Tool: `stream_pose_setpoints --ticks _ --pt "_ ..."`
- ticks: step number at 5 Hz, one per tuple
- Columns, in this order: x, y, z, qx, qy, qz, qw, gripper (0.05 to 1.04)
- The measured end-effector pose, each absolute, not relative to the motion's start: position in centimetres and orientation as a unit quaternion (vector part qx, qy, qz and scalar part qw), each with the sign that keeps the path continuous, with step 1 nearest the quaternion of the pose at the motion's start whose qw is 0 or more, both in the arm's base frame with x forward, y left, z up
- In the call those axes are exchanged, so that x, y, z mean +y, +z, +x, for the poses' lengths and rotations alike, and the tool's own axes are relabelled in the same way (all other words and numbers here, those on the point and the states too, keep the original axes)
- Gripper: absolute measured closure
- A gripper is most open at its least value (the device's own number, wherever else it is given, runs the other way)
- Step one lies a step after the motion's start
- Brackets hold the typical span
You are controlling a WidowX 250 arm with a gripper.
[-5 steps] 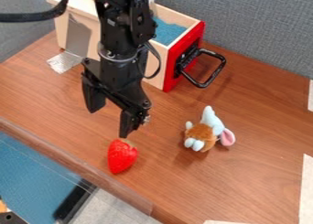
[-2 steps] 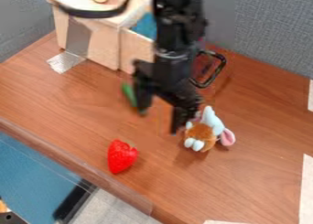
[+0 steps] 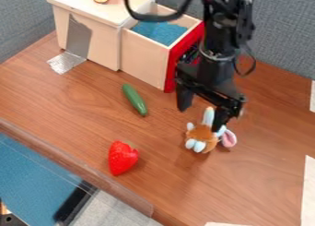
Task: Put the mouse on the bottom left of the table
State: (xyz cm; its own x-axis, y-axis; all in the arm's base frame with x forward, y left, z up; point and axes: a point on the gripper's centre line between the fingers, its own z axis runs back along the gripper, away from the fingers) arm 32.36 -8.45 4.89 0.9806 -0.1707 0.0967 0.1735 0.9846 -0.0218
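Close to me, a shiny red strawberry (image 3: 123,158) sits on the smooth brown wood surface (image 3: 73,105). A bit farther off is the mouse (image 3: 203,136), a soft, lumpy toy with orange-brown fluff, pale blue cloth and a pink ear. It leans on a slant, its brown end toward me. The black hand (image 3: 201,114) is just past it, its two hard fingers spread wide with nothing between them. One fingertip looks right over the mouse, maybe touching; I can't tell. I think the hand must come a little toward me and down to get the mouse between its fingers. Farther back lie a long green cucumber (image 3: 134,99) and a pale wooden box (image 3: 89,31) with its red-fronted drawer (image 3: 144,61) pulled out.
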Motion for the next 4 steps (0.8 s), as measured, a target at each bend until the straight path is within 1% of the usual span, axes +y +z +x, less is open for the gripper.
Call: stream_pose_setpoints --ticks 2,3,4 --pt "-8.4 1.7 32.2 -0.023 -0.083 0.004 0.996 0.084" --pt "-8.3 0.3 31.8 -0.018 -0.082 0.006 0.996 0.136" --pt "-8.3 -0.2 31.7 -0.025 -0.078 0.003 0.997 0.332"
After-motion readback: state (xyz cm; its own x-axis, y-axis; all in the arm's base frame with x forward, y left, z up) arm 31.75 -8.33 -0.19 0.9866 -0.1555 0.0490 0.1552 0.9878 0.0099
